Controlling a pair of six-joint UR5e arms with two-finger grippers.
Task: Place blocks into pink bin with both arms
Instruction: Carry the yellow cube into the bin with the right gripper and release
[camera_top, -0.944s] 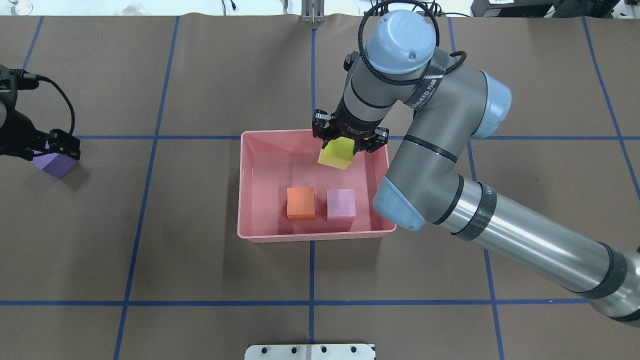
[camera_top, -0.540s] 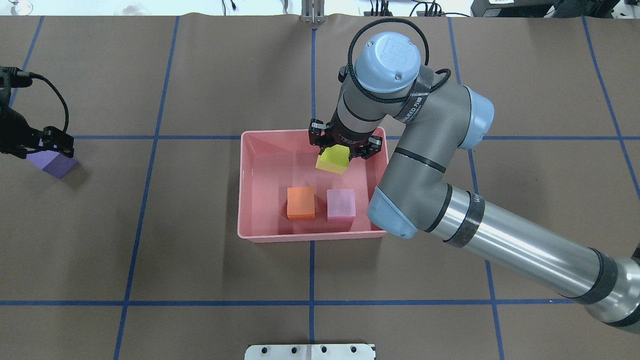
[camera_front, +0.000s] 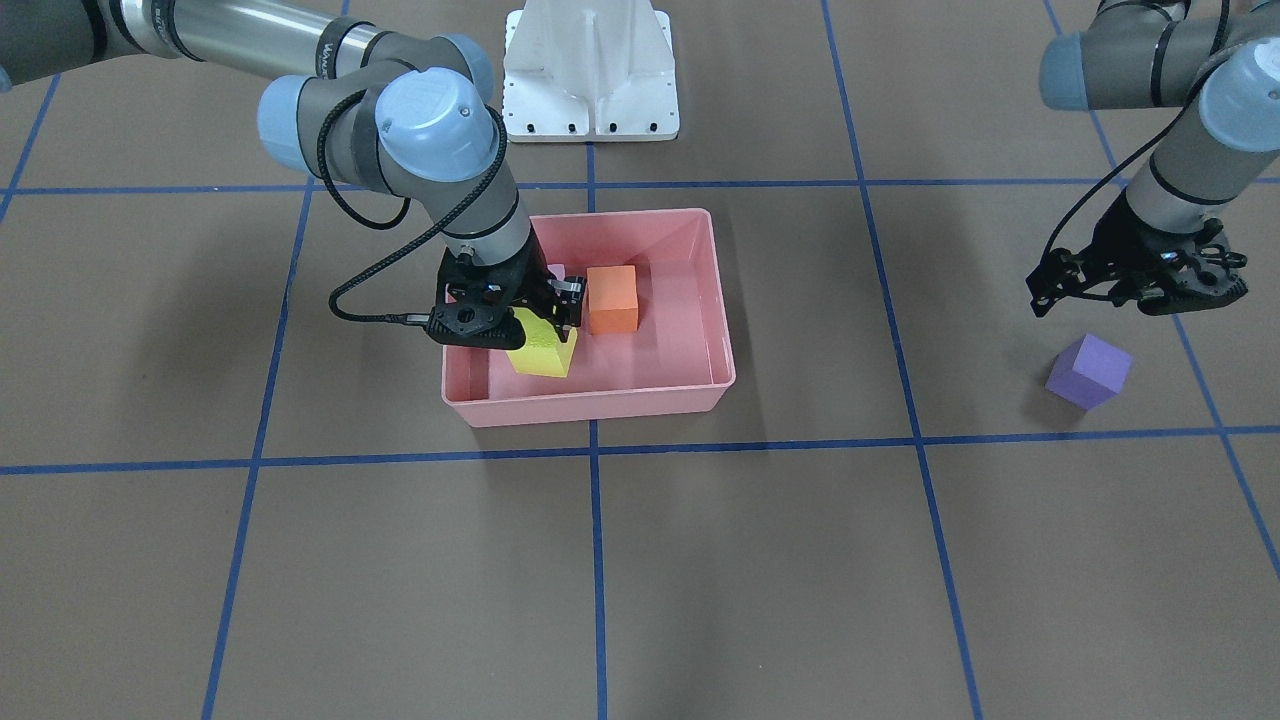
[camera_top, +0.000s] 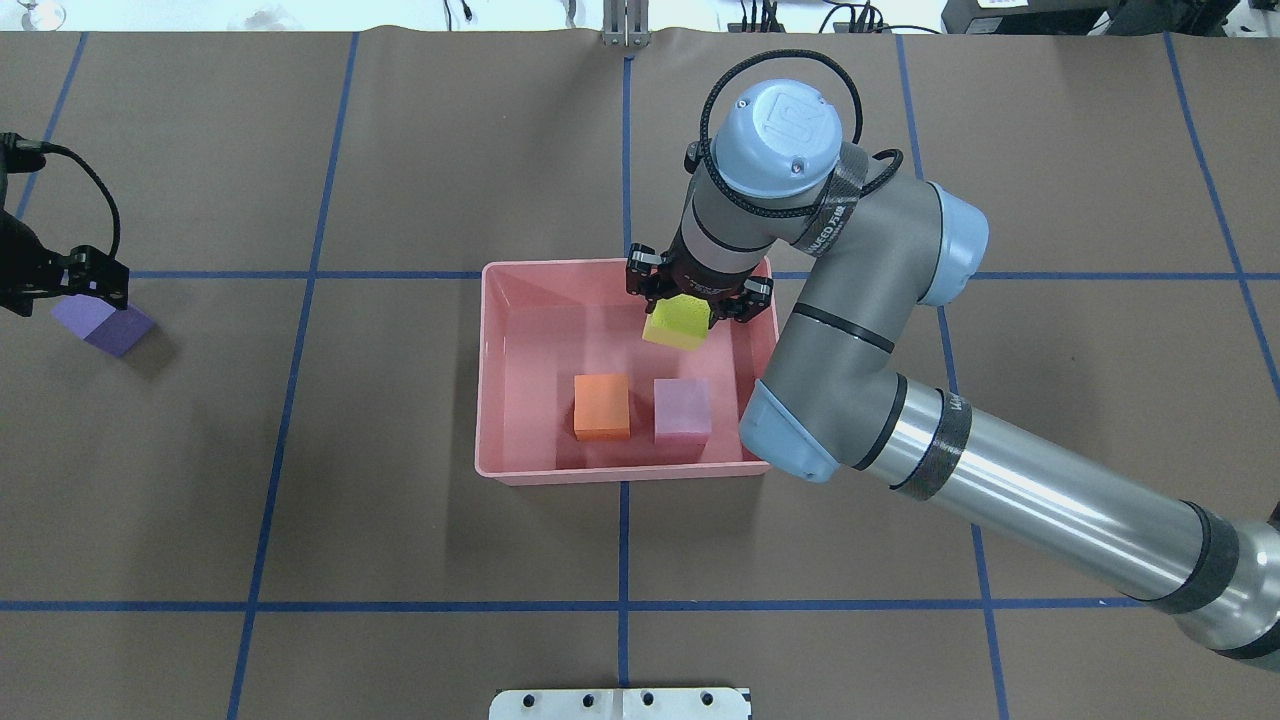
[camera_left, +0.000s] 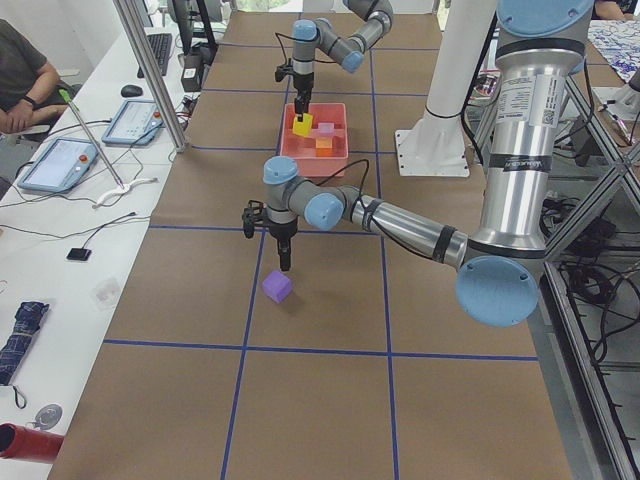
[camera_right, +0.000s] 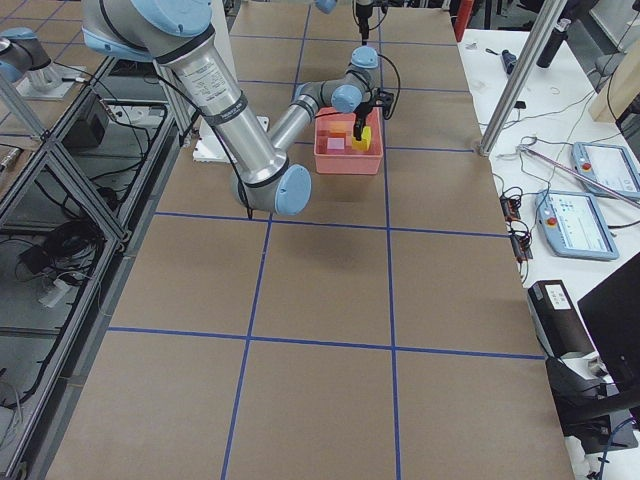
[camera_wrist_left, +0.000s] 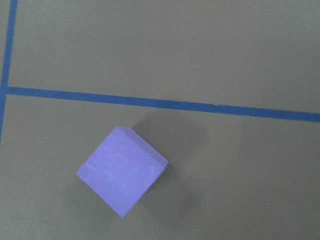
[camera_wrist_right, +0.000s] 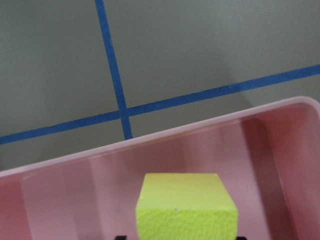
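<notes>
Front-facing view: the yellow block is being released by the right gripper inside the pink bin, near its wall. Overhead view: the left gripper, fingers spread, is being held farther from the pink bin than earlier, touching nothing, beside the purple block. The bin's left half is being left partly free.

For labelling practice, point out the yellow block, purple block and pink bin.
yellow block (camera_top: 677, 322), overhead view, top face.
purple block (camera_wrist_left: 122, 172), left wrist view, top face.
pink bin (camera_top: 491, 380), overhead view, left wall.

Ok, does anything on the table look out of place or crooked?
The purple block lies outside the pink bin, turned diagonal to the blue grid lines. The yellow block sits slightly askew in the right gripper over the bin.
</notes>
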